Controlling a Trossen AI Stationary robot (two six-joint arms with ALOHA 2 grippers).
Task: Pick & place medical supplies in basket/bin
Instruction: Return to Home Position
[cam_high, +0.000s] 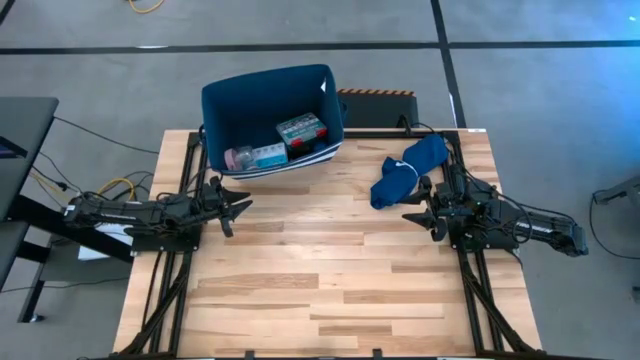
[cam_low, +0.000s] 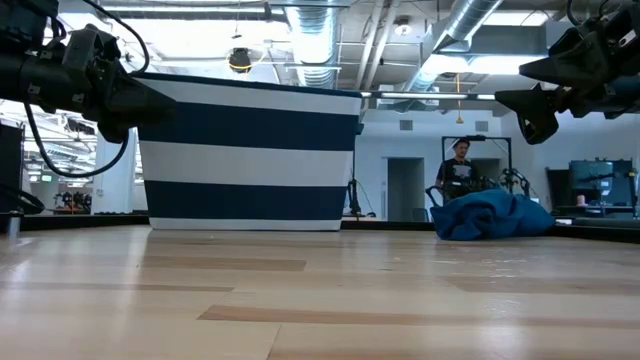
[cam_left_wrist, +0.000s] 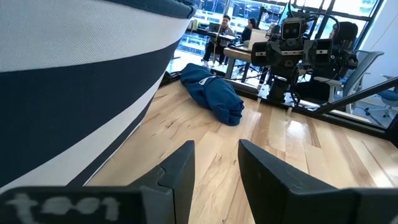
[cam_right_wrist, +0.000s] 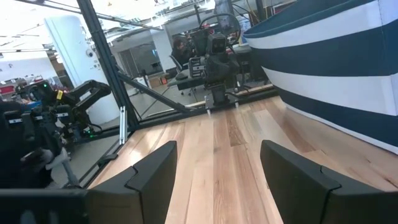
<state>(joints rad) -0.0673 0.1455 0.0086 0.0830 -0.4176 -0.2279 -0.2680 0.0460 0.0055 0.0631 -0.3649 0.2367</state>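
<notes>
The navy tub (cam_high: 215, 110) stands at the table's far edge; its outer wall is striped navy and white (cam_low: 250, 150). Inside it lie a teal-green first-aid box (cam_high: 302, 129), a pink round roll (cam_high: 238, 157) and a small blue box (cam_high: 268, 154). The other supplies are not in view. My left gripper (cam_high: 235, 207) hovers open near the tub's near-left corner, above the tabletop (cam_left_wrist: 216, 163). My right gripper (cam_high: 415, 213) is open too, at the table's right side, pointing left (cam_right_wrist: 217, 168). Both hold nothing.
A crumpled blue cloth (cam_high: 405, 170) (cam_low: 495, 215) lies on the table's far right, just beyond my right gripper. Bare wooden tabletop (cam_high: 330, 270) spreads between the arms and toward the near edge. People sit in the room beyond the table (cam_left_wrist: 224, 28).
</notes>
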